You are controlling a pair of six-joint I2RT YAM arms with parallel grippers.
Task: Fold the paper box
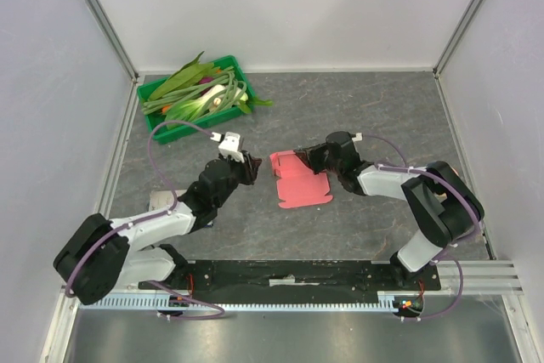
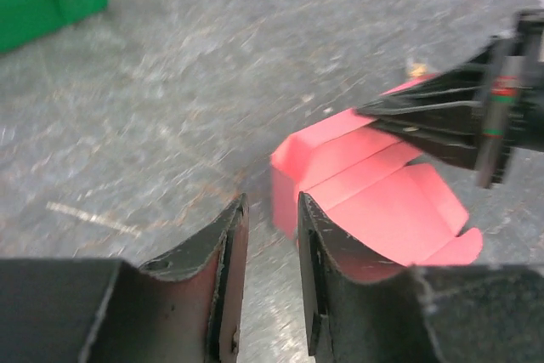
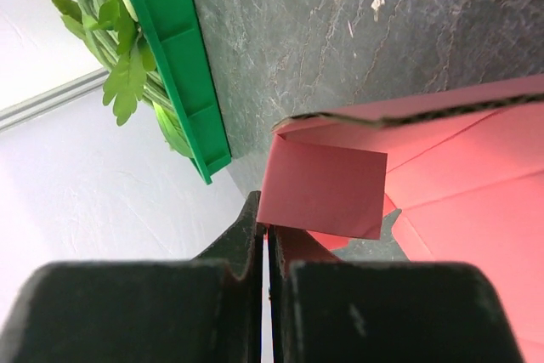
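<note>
The paper box (image 1: 302,180) lies mid-way across the table (image 1: 365,99), one flap raised. The right fingers (image 3: 245,248), pressed together, pinch its 1 o'clock edge. The left fingers (image 2: 223,261) are slightly spread and empty, just off its 9 o'clock edge.

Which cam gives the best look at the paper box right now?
Top external: nearly the whole paper box shows, outline and flaps, sharp. Left wrist is blurred, with the right gripper covering its far edge and its own fingers cutting off the near part. Right wrist shows only one flap and corner, close up.
</note>
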